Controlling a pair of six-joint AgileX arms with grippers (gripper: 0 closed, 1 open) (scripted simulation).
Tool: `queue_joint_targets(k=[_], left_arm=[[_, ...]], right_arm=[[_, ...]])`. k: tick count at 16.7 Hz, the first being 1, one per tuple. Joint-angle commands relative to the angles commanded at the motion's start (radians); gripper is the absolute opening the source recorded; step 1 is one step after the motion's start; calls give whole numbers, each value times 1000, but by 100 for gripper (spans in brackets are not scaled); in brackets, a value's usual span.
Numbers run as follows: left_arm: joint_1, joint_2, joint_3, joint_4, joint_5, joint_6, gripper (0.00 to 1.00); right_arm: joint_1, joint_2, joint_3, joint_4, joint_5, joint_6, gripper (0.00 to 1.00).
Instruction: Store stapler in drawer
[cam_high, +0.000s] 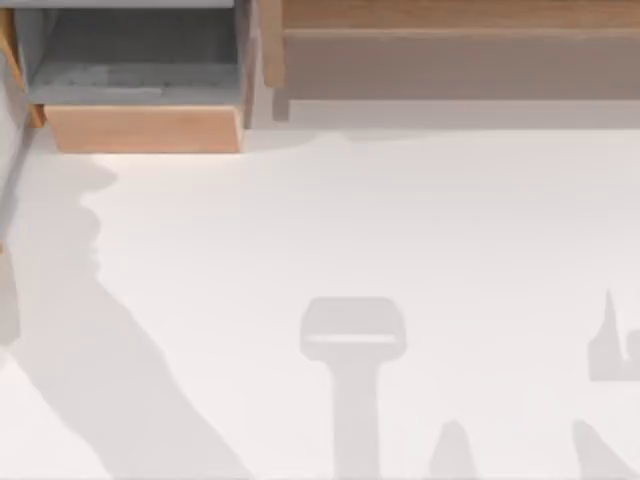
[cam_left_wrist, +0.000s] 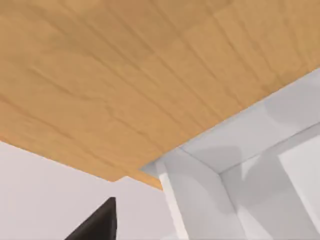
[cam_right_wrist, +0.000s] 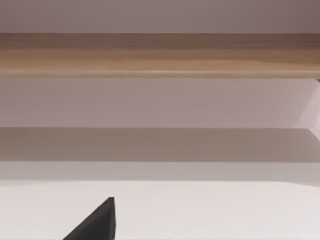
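Note:
The drawer (cam_high: 145, 128) stands pulled out at the table's far left, its light tan front panel facing the table and its grey inside open to view from above. The stapler is out of view. In the left wrist view, tan wood (cam_left_wrist: 125, 85) and a grey inner corner of the drawer (cam_left_wrist: 240, 150) loom close, and a black tip of my left gripper (cam_left_wrist: 100, 225) pokes in at the frame's edge. A black tip of my right gripper (cam_right_wrist: 97, 222) shows over the white table, facing the shelf unit.
A wider brown wooden shelf unit (cam_high: 450, 50) runs along the far right of the table, with its wooden edge (cam_right_wrist: 160, 55) in the right wrist view. Grey shadows of the arms (cam_high: 350, 340) fall across the white tabletop (cam_high: 330, 220).

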Motion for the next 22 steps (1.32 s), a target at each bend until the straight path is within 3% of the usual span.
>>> queue_joint_targets(k=[8, 13, 18, 22], left_arm=[[240, -198, -452, 835, 200, 472, 100], [340, -226, -753, 1287, 301, 652, 100], [337, -167, -1008, 1597, 375, 702, 100], [263, -88, -1129, 1727, 415, 680, 100]], right_arm=[[0, 0, 0, 0, 0, 0, 100], [0, 0, 0, 0, 0, 0, 100], [0, 0, 0, 0, 0, 0, 100], [0, 0, 0, 0, 0, 0, 100]])
